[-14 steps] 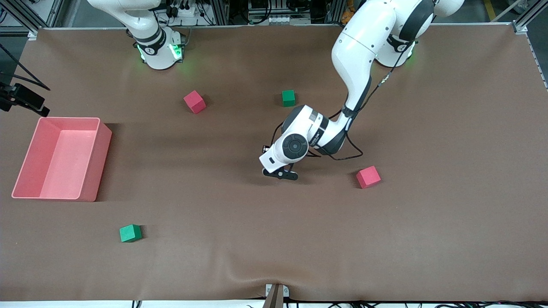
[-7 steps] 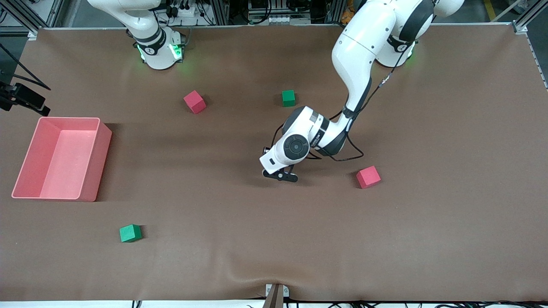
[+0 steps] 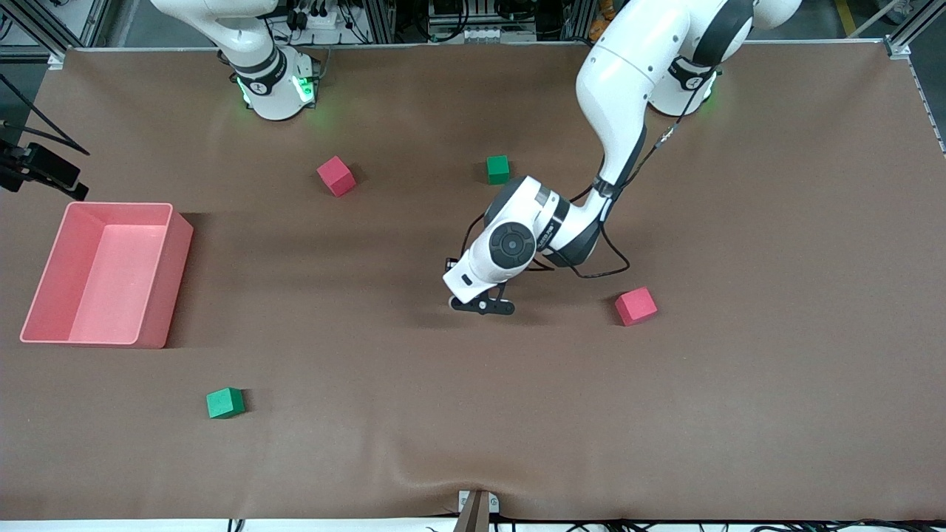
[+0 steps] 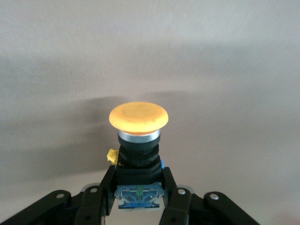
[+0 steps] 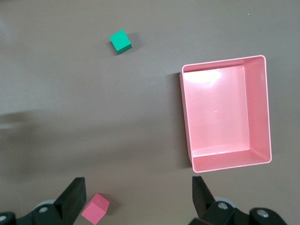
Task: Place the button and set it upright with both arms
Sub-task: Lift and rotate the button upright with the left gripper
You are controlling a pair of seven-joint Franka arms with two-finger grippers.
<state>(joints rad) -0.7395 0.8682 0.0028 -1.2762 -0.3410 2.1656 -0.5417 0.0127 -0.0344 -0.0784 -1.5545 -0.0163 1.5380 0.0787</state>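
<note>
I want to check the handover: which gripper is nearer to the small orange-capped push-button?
Left. The left gripper is shut on the button, low over the table's middle. The right gripper hangs open high above the pink plastic bin, away from it.

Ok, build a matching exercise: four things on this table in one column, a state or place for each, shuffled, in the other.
Things:
1. button
2. left gripper
3. right gripper
4. pink bin

States or places:
A. open, holding nothing, above the table
B. empty, at the right arm's end of the table
C. shut on the black body
D. orange cap, held at its base

Pairs: 1-D, 2-C, 3-A, 4-B
</note>
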